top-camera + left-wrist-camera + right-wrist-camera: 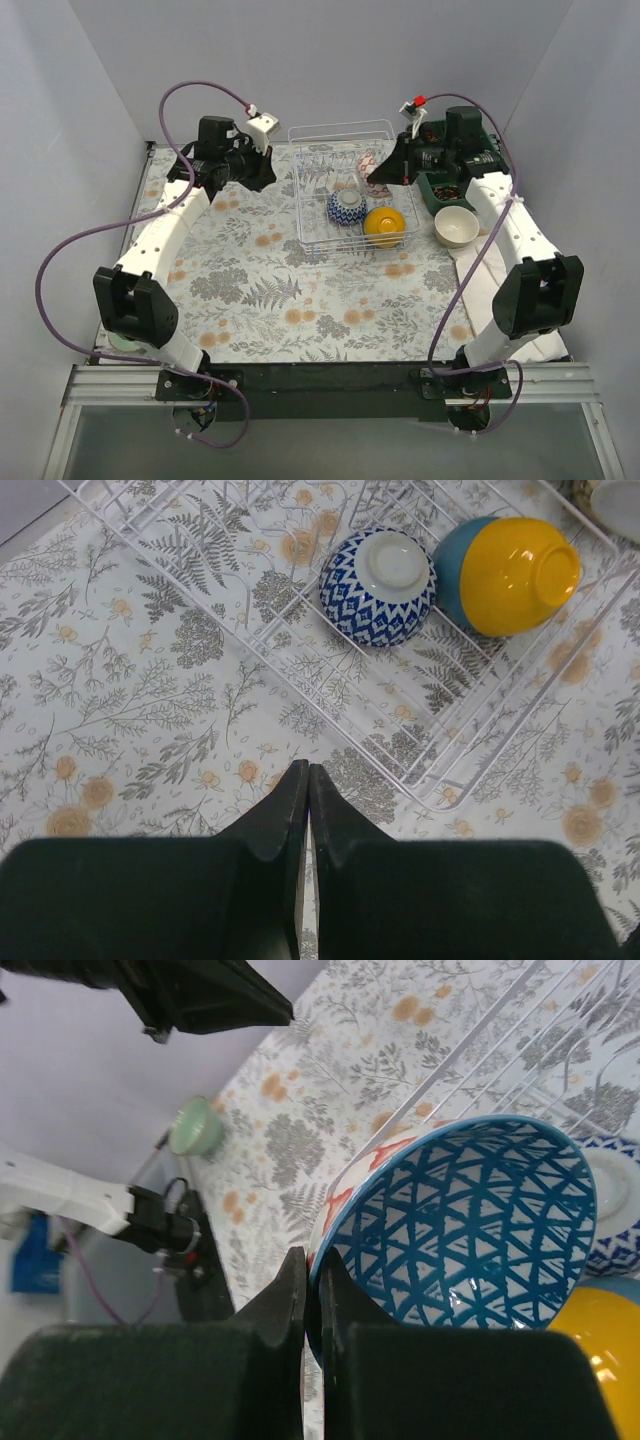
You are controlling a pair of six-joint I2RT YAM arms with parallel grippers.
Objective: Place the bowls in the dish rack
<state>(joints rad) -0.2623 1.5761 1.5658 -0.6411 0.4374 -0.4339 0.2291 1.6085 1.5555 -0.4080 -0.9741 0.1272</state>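
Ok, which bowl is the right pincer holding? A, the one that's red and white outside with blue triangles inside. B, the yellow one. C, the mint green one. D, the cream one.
A: the right pincer is shut on the rim of the patterned bowl, red and white outside and blue triangles inside, while the yellow bowl and the cream bowl sit apart from it.

White arm links (165, 235) with black joints (135, 305), purple cables (40, 280), and black wedge fingers (285, 820).
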